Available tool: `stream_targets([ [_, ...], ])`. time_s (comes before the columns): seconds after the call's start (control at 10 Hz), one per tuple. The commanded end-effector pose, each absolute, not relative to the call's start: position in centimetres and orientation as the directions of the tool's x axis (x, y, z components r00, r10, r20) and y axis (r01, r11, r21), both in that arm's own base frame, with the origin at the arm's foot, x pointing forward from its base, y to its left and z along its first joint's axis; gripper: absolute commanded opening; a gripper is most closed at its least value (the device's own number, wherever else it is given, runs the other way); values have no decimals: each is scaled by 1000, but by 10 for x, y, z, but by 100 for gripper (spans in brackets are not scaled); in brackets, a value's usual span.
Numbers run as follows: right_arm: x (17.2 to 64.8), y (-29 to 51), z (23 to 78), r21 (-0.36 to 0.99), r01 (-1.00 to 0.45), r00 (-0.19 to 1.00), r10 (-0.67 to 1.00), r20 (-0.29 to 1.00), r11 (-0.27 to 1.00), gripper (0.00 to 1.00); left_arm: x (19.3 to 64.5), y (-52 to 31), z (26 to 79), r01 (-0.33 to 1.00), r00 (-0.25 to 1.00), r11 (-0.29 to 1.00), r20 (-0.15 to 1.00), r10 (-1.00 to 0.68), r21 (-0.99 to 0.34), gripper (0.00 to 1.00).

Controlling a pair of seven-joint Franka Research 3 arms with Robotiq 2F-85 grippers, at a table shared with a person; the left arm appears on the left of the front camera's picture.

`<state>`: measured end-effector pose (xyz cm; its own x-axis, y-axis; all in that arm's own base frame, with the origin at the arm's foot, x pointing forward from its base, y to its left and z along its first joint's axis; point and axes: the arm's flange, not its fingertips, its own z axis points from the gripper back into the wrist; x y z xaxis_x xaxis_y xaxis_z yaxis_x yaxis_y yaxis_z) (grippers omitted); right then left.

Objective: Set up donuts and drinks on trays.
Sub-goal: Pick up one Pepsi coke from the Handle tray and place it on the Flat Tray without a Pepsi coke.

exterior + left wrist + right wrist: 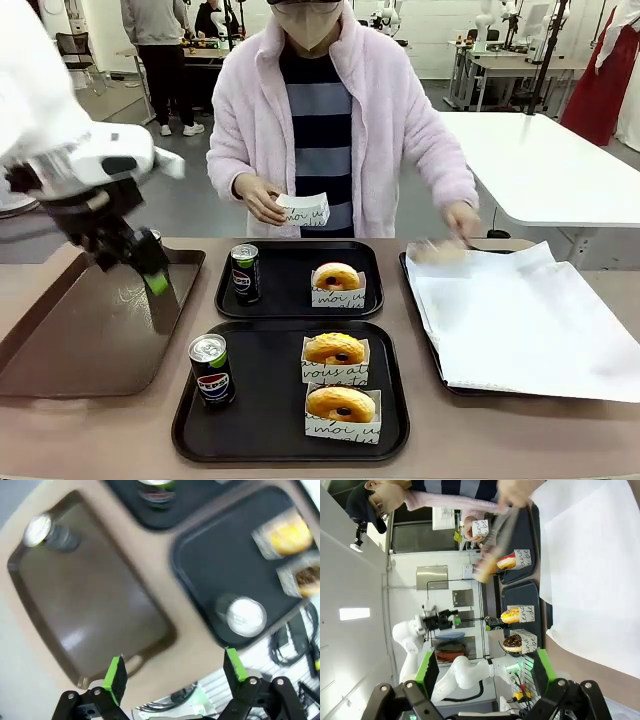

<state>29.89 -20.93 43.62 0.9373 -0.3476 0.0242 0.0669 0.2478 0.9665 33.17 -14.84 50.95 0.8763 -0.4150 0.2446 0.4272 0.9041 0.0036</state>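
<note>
I see the golden-yellow glazed ring donuts in white script-printed paper sleeves on two black, nearly square plastic trays with raised rims in the middle of the front frame: two donuts, one (335, 349) above the other (342, 405), sit on the near tray (250, 440) at lower centre, and a single donut (337, 277) sits on the far tray (290, 252) just above it. A slim black Pepsi can with a silver top (212, 368) stands upright at the left side of the near tray, and a second such can (245, 272) stands at the left side of the far tray. At left lies a brown rectangular tray (70, 350), with another can (47, 531) standing in one corner of it, seen blurred from my left wrist camera. My left gripper (150, 272) hangs over the brown tray's upper right part, its green-padded fingers spread wide and holding nothing. My right gripper (484, 669) also has its fingers apart and empty, at the bottom of its wrist frame. At right is a tray lined with white paper (520, 310). The person in a pale pink fleece jacket (390, 120) at the top centre holds an empty white paper sleeve (304, 210) in one hand (258, 197); the other hand (462, 218), blurred, is at the paper-lined tray's upper edge.
</note>
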Motion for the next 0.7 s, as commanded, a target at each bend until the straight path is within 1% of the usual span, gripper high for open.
stream_targets([
  [0.0, 301, -209, 437, 971, 46, 935, -352, 41, 234, 100, 391, -92, 519, 284, 923, 959, 266, -276, 12, 100],
  [0.1, 301, -209, 437, 971, 46, 935, -352, 41, 234, 100, 394, -56, 515, 232, 936, 972, 267, -229, 20, 100],
  [0.2, 301, -209, 437, 971, 46, 935, -352, 41, 234, 100, 405, -27, 514, 194, 950, 980, 245, -196, 30, 100],
  [0.4, 301, -209, 437, 971, 46, 935, -352, 41, 234, 100, 408, 17, 513, 111, 967, 994, 230, -108, 1, 100],
  [0.5, 301, -209, 437, 971, 46, 935, -352, 41, 234, 100, 402, 9, 522, 110, 974, 993, 202, -101, -32, 100],
  [0.6, 301, -209, 437, 971, 46, 935, -352, 41, 234, 100, 408, 16, 511, 118, 964, 993, 240, -116, 5, 100],
])
